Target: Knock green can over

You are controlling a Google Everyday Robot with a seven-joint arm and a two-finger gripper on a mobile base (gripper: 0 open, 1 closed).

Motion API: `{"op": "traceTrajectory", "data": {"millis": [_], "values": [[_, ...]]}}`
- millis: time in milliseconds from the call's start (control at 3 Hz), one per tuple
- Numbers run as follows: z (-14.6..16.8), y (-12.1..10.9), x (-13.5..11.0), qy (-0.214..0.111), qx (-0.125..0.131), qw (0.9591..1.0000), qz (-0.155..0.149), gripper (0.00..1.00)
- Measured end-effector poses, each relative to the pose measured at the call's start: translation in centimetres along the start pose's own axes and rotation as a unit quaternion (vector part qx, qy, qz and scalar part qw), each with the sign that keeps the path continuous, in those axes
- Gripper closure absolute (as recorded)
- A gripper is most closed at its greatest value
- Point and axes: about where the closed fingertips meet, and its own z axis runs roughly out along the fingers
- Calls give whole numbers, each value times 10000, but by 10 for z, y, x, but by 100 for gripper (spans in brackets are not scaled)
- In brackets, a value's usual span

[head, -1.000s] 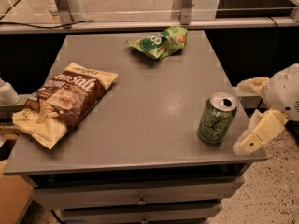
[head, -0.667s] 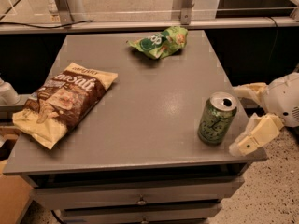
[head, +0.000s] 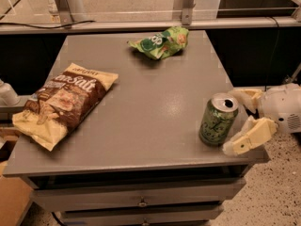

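The green can (head: pixel 217 120) stands upright near the table's right front corner, silver top up and dark script on its side. My gripper (head: pixel 236 121) is just to the right of the can at the table's right edge. It is open, with one pale finger (head: pixel 245 96) behind the can's right side and the other (head: pixel 250 136) in front of it. The fingers sit very close to the can; I cannot tell whether they touch it.
A brown and cream chip bag (head: pixel 63 102) lies on the left part of the grey table (head: pixel 141 126). A green foil snack bag (head: pixel 160 42) lies at the back middle. A rail runs behind the table. A cardboard box (head: pixel 9 201) sits at the lower left on the floor.
My gripper has shifted slightly left, closer to the can's right side. The can stands upright in the same spot. The bags have not moved.
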Motion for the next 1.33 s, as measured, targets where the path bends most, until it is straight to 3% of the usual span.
{"op": "traceTrajectory", "data": {"millis": [333,667,1000,1333], "values": [[10,6,-1,-280,-118,9995,52,16],[14,8,-4,-412,-178,9990,19,39],[13,4,-10,-419,-174,9990,-61,62],[12,-5,-28,-108,-109,9993,-335,86]]}}
